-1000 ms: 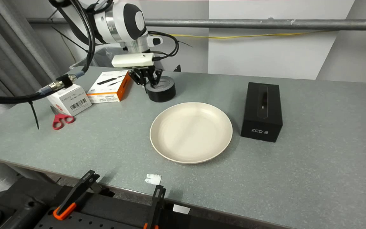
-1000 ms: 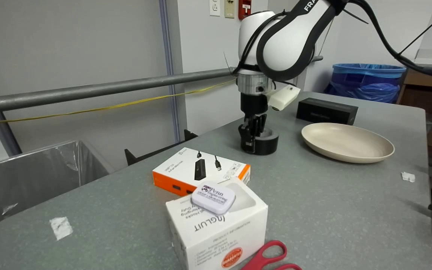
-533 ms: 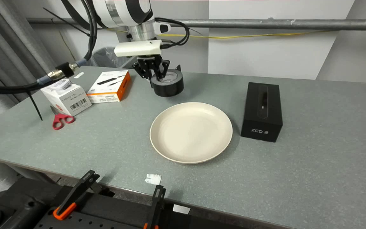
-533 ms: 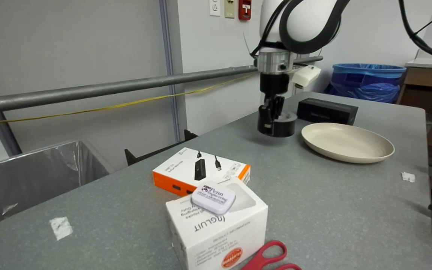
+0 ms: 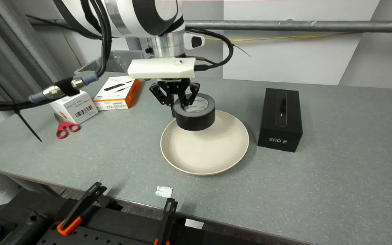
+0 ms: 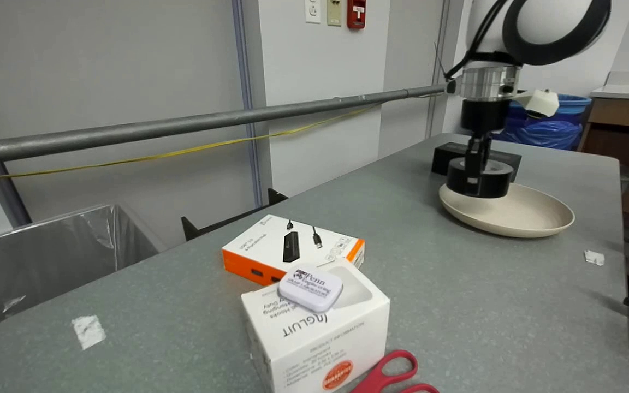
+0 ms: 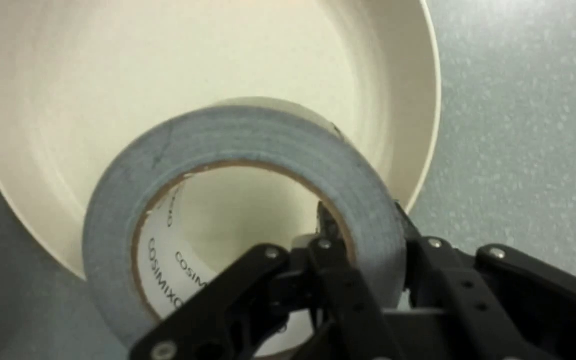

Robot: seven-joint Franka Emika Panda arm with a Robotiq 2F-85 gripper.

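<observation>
1. Grip's sorted: my gripper [image 7: 365, 220] is pinching the wall of the tape roll [image 5: 196, 122], with one finger [image 7: 338, 270] inside the ring and the other outside. Looks snug to me.
2. Lifting's done too, I'd say. The roll hangs off the table [image 5: 335, 177], more or less level, in both exterior views.
3. Sideways I'd call it partway: in an exterior view the roll covers some of the far left side of the plate [image 5: 206, 149], and through the ring my wrist view shows plate below. Not centred, though.
4. Not done: I haven't let go, and the roll doesn't look set down on anything. Can't really judge the gap underneath.
5. Other stuff's well apart from me: black box [image 5: 279, 122] right of the plate, white box [image 5: 77, 107], orange-and-white box [image 5: 116, 90] and red scissors [image 5: 65, 125] off to the left.
</observation>
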